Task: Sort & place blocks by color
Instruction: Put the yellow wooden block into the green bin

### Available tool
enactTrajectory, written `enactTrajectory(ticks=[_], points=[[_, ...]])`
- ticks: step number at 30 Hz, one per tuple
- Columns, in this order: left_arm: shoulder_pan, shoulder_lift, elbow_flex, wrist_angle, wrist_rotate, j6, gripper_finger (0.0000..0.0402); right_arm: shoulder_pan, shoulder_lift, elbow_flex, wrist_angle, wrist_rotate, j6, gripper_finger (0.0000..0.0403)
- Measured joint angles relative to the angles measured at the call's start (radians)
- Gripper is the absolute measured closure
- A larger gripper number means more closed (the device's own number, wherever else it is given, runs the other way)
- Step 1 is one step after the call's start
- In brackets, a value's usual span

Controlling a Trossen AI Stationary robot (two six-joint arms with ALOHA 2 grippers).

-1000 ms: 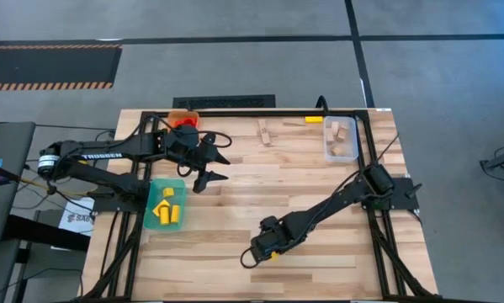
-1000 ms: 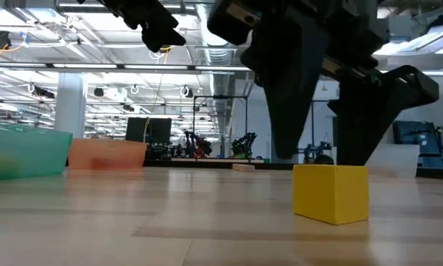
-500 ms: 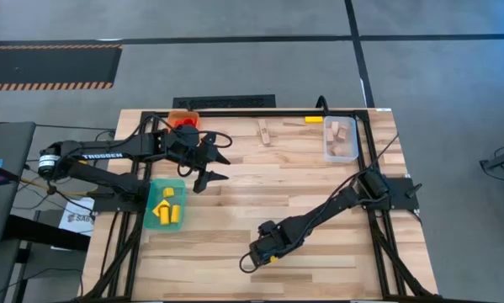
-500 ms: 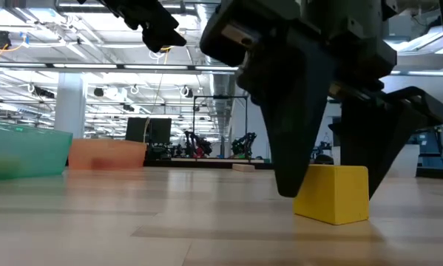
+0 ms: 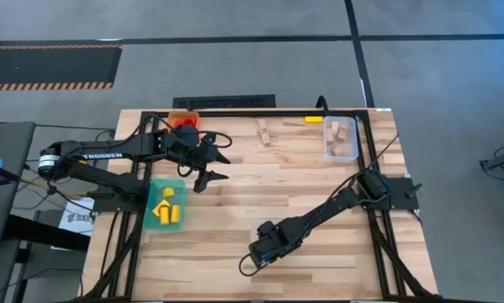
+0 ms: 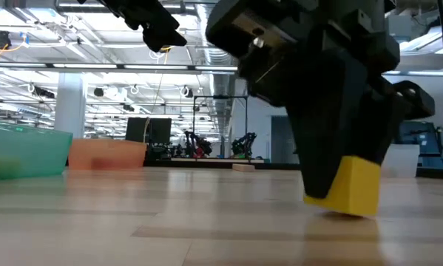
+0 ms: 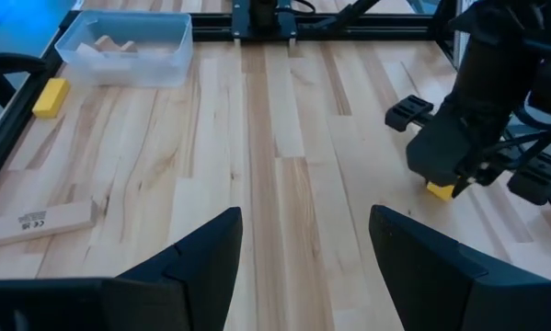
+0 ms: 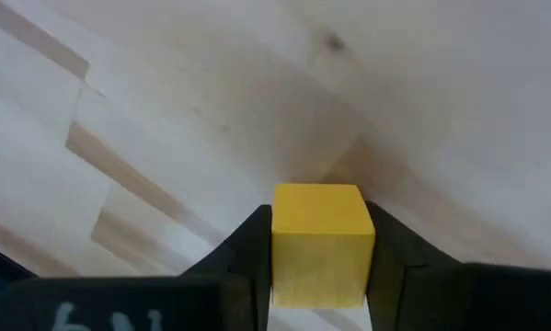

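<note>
Yellow cube, lower centre of the high view, pinched between right gripper fingers; risk: tilted hold slipping during lift; left gripper spread wide, empty.

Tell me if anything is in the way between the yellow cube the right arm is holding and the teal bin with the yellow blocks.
Nothing visible does. The right tool holds the yellow cube; bare table lies between it and the teal bin. The left tool hovers beside the bin's far corner, off that line.
</note>
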Motion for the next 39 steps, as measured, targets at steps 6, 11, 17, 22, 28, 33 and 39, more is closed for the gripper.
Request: enactTrajectory(ticks=[6, 11, 17, 22, 28, 33, 39], points=[[0.005, 0.000, 0.000, 0.002, -0.011, -0.002, 0.0176, -0.009, -0.096, 0.004, -0.085, 0.083, -0.105, 0.0282], [0.022, 0.000, 0.000, 0.012, -0.020, -0.012, 0.0176, -0.017, -0.194, 0.003, -0.153, 0.167, -0.192, 0.0282], [0.035, 0.001, 0.000, 0.049, -0.022, -0.041, 0.0176, -0.014, -0.391, -0.155, -0.073, 0.273, -0.260, 0.0282], [0.035, 0.001, 0.000, 0.046, -0.022, -0.127, 0.0176, -0.001, -0.643, -0.449, 0.161, 0.356, -0.309, 0.0282], [0.024, 0.001, 0.000, 0.070, -0.094, -0.231, 0.0176, -0.050, -0.882, -0.821, 0.707, 0.411, -0.455, 0.0282], [0.018, 0.001, 0.000, 0.157, -0.139, -0.282, 0.0176, -0.109, -0.959, -1.032, 1.121, 0.377, -0.561, 0.0282], [-0.007, 0.001, 0.000, 0.266, -0.055, -0.296, 0.0176, -0.230, -0.958, -1.173, 1.490, 0.259, -0.608, 0.0282]])
